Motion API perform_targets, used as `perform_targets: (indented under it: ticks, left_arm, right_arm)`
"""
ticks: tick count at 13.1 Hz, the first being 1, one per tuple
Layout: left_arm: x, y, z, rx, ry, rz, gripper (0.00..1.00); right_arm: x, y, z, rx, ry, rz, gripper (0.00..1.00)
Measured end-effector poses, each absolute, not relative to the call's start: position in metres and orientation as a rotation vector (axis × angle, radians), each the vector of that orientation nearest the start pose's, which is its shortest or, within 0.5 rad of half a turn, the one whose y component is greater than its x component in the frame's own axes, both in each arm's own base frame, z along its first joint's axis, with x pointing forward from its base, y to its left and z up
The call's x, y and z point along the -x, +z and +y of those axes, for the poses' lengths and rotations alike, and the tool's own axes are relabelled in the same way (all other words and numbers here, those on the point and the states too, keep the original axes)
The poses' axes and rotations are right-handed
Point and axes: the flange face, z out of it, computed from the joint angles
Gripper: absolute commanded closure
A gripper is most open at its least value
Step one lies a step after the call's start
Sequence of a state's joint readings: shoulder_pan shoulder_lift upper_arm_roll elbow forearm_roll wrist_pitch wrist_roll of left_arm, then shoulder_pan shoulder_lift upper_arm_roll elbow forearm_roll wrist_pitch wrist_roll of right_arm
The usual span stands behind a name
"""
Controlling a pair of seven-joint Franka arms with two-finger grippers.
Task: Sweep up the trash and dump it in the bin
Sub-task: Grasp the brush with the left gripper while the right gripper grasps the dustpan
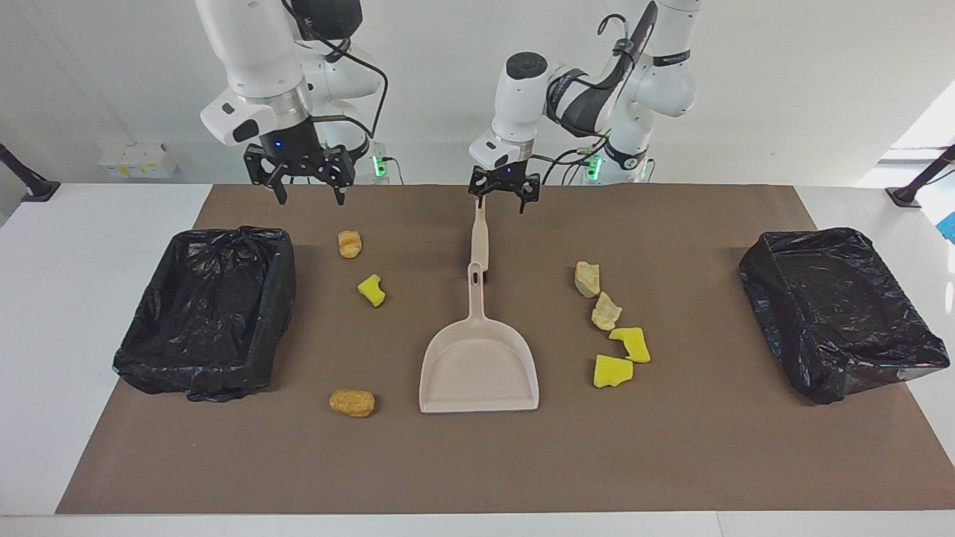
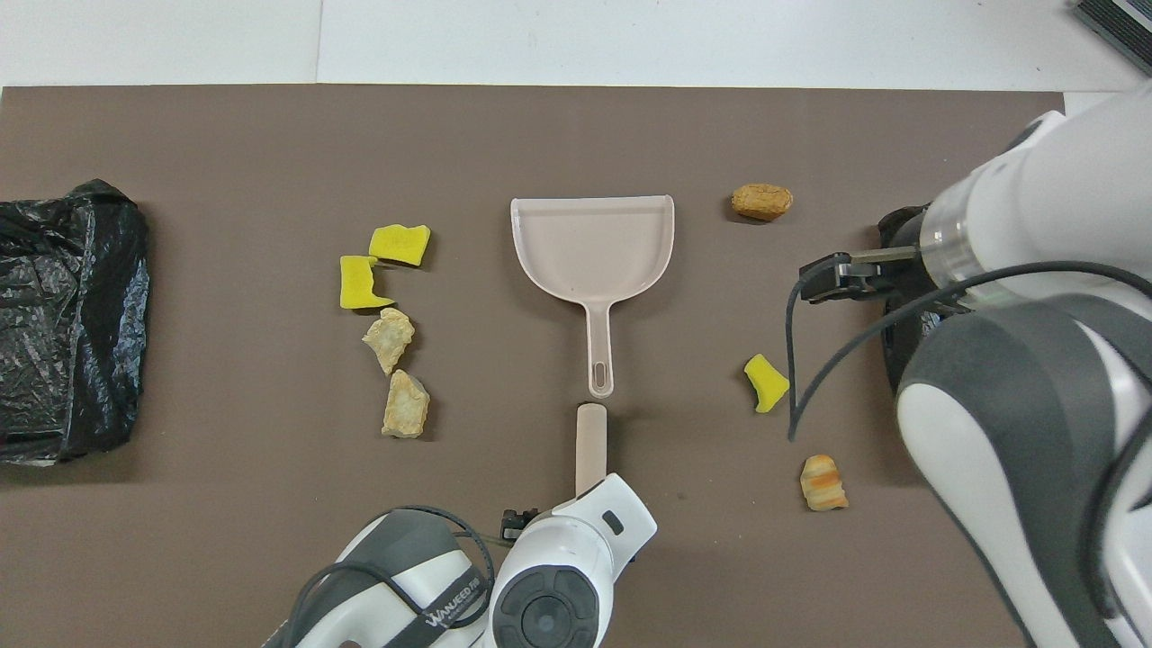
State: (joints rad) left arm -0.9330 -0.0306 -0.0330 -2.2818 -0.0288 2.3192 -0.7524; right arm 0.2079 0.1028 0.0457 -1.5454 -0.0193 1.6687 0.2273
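Flanking the dustpan [image 1: 479, 365], trash [image 1: 621, 344]; both end effectors [image 1: 503, 195] [image 1: 304, 181] hang released above the mat.

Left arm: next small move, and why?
Probably lower the left gripper and close on the brush handle: it hangs open right over the handle's end, the dustpan lies empty, and all seven scraps are unswept.

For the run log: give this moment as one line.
left gripper: open over brush handle | right gripper: open, moving | dustpan: empty | trash: all on mat
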Motion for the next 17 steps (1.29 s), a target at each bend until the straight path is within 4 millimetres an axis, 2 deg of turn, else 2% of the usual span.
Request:
perform_targets:
  ticks: [1, 4, 5, 7, 8, 9, 12, 15, 17]
  left_arm:
    - [-0.292, 0.367, -0.429, 3.183, -0.035, 0.321, 0.13]
    - [-0.288, 0.360, -0.431, 3.171, -0.020, 0.322, 0.18]
    - [-0.284, 0.357, -0.431, 3.165, -0.013, 0.330, 0.30]
    - [-0.272, 0.350, -0.433, 3.151, 0.004, 0.339, 0.57]
    - [-0.270, 0.348, -0.433, 3.148, 0.009, 0.329, 0.93]
    - [-0.269, 0.347, -0.433, 3.148, 0.010, 0.319, 1.00]
    - [-0.267, 0.347, -0.431, 3.128, 0.036, 0.299, 1.00]
    - [-0.264, 0.359, -0.423, 3.086, 0.087, 0.282, 1.00]
    - [-0.260, 0.378, -0.411, 3.037, 0.144, 0.261, 1.00]
  right_arm:
    - [-0.585, 0.578, 0.154, 3.150, -0.028, -0.059, 0.00]
    - [-0.611, 0.550, 0.174, 3.147, -0.039, -0.039, 0.00]
    - [-0.617, 0.532, 0.194, 3.156, -0.046, -0.016, 0.00]
    - [-0.623, 0.488, 0.247, 3.179, -0.060, 0.001, 0.00]
    - [-0.624, 0.471, 0.267, 3.179, -0.062, -0.006, 0.00]
    - [-0.624, 0.456, 0.283, 3.178, -0.060, -0.019, 0.00]
    - [-0.612, 0.433, 0.326, 3.171, -0.065, -0.033, 0.00]
    - [-0.598, 0.403, 0.342, 3.171, -0.049, -0.074, 0.00]
    - [-0.588, 0.383, 0.348, 3.174, -0.028, -0.101, 0.00]
